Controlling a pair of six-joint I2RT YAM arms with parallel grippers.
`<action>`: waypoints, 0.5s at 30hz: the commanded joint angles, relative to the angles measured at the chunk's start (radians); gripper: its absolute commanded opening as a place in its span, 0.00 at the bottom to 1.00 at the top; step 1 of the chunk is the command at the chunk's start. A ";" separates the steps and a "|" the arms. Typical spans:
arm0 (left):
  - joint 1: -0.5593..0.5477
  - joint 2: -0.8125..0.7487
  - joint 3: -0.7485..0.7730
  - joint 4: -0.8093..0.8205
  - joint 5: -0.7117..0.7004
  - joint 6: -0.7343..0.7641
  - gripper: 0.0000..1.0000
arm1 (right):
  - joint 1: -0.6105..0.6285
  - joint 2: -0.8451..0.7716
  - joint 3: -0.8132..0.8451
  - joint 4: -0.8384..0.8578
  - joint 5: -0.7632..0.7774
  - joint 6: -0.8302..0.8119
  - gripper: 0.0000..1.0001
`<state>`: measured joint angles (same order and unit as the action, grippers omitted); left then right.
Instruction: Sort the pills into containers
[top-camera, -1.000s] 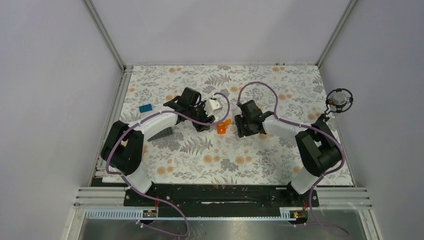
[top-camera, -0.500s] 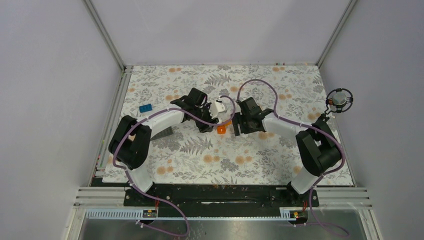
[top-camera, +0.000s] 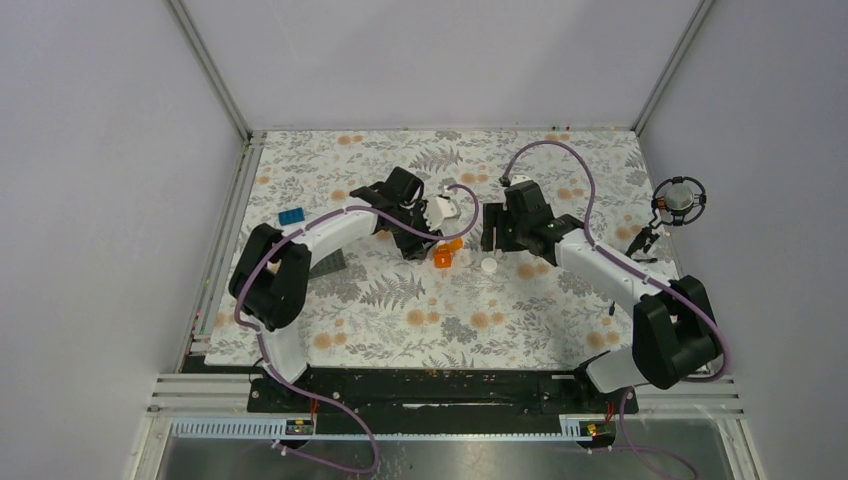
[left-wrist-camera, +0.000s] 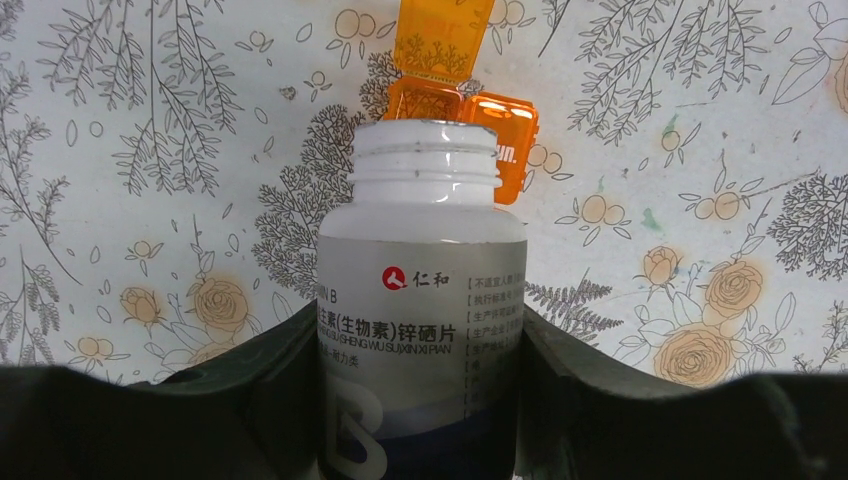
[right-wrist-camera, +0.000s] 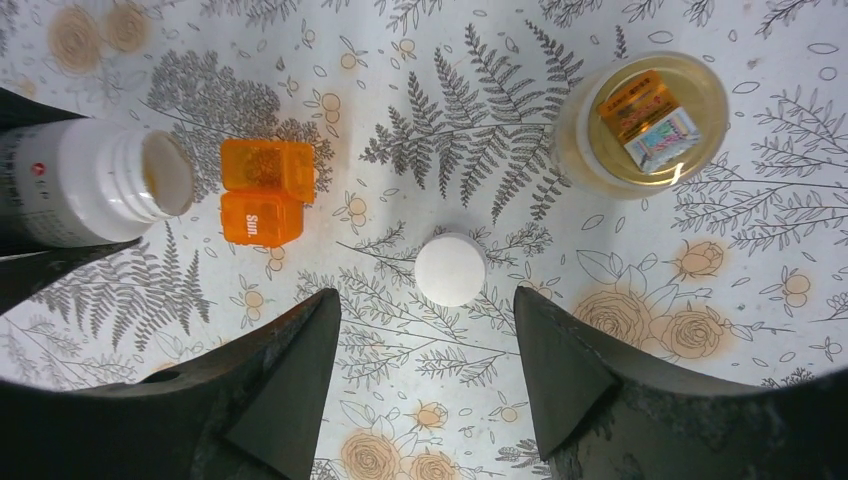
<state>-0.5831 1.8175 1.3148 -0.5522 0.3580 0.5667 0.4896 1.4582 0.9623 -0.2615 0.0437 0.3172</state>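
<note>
- While reaching over the middle of the floral table (top-camera: 400, 310), clasps the white bottle (left-wrist-camera: 420, 290) around its labelled body with the left pincer (left-wrist-camera: 415, 322), half closed, one finger (left-wrist-camera: 270, 385) pressed against each side.
- Holds that bottle tipped over, neck forward and uncapped, its mouth just beside the orange box (left-wrist-camera: 470, 105).
- Spreads the right pincer (right-wrist-camera: 425, 300) wide above the cloth, released, grasping nothing and touching nothing; hovers just right of the orange box, fingertips aimed down at the cloth.
- Shows, in the right wrist view, the white bottle's open mouth with a pale inner wall; cannot tell whether any pill lies inside.
- Shows the clear tan bottle (right-wrist-camera: 640, 125) upright on the cloth beyond the right pincer's fingers, well apart from the white bottle; reveals a small orange-and-white slip through its top; cannot tell whether a lid sits on it.
- Shows the orange box resting on the cloth between the white bottle's mouth and the white cap (right-wrist-camera: 450, 268), hinged lid swung open and standing upright, "sun." printed on one half; cannot tell what lies inside.
- Shows the white cap flat on the cloth, just ahead of the gap between the right pincer's fingertips, apart from both, near the orange box.
</note>
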 joint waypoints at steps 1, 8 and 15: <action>-0.005 0.021 0.065 -0.049 -0.015 -0.017 0.00 | -0.013 -0.056 -0.007 0.000 0.007 0.023 0.71; -0.012 0.056 0.101 -0.086 -0.048 -0.043 0.00 | -0.027 -0.070 -0.014 -0.001 -0.004 0.031 0.70; -0.020 0.101 0.149 -0.122 -0.070 -0.074 0.00 | -0.034 -0.076 -0.014 -0.004 -0.005 0.031 0.70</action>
<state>-0.5949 1.9022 1.4025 -0.6579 0.3153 0.5163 0.4664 1.4178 0.9501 -0.2619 0.0406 0.3386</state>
